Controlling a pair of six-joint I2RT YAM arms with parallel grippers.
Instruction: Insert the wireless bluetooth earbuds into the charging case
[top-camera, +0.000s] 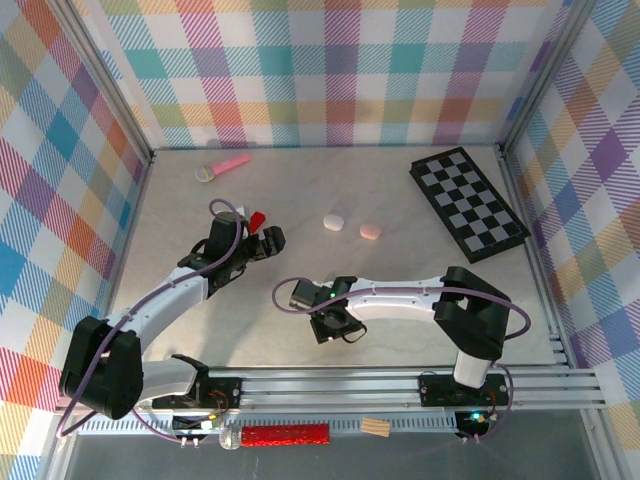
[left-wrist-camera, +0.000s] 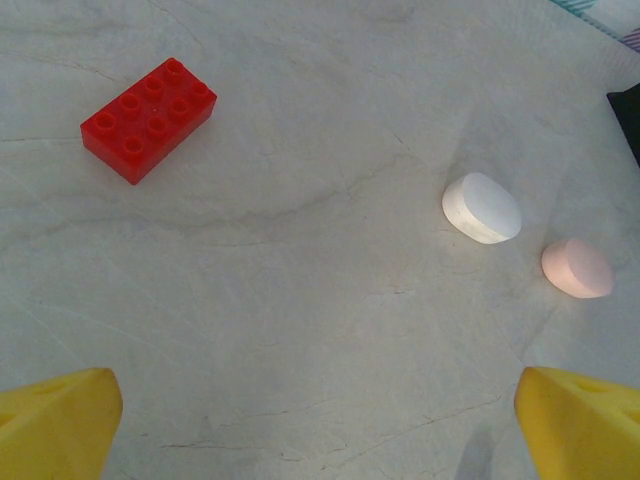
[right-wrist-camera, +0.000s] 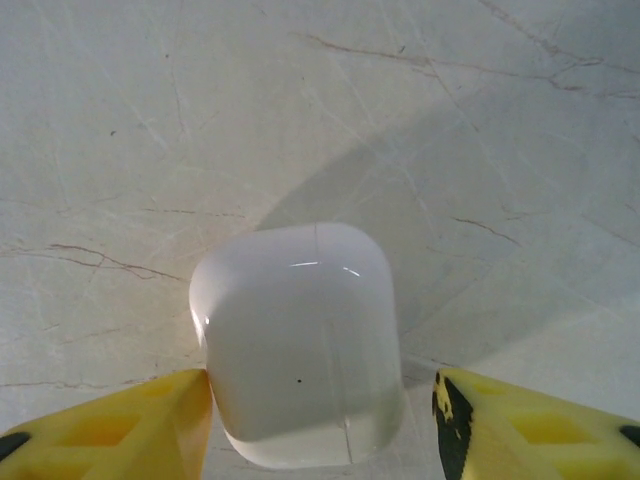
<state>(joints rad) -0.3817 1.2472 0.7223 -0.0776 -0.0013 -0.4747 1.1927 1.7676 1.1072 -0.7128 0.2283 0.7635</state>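
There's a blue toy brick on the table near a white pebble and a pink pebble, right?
Not blue: the toy brick is red, as the left wrist view shows. It does lie on the table near the white pebble and the pink pebble.

Table (top-camera: 300, 180) bears a white pebble just beside a pink pebble at centre, a checkerboard (top-camera: 467, 203) far right, and a red block (top-camera: 258, 218) by the left gripper (top-camera: 272, 240).
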